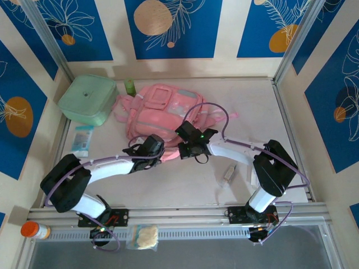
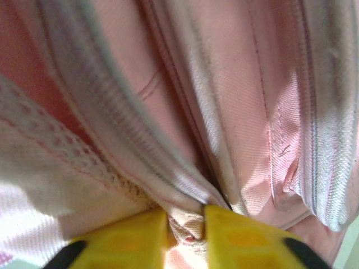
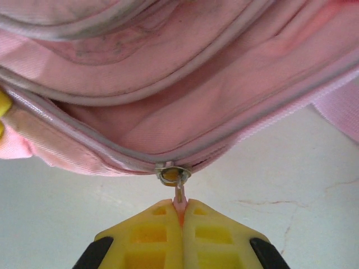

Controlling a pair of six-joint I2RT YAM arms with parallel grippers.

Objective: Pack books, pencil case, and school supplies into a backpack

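Left claw pinches backpack fabric; right claw pinches zipper pull. Packing appears unstarted: clear piece lies near right tabletop edge.

The left arm and right arm have smooth white shells between bulky black joints, with thin purple cables looping alongside. The left pincer and right pincer have blocky yellow fingers on black mounts.
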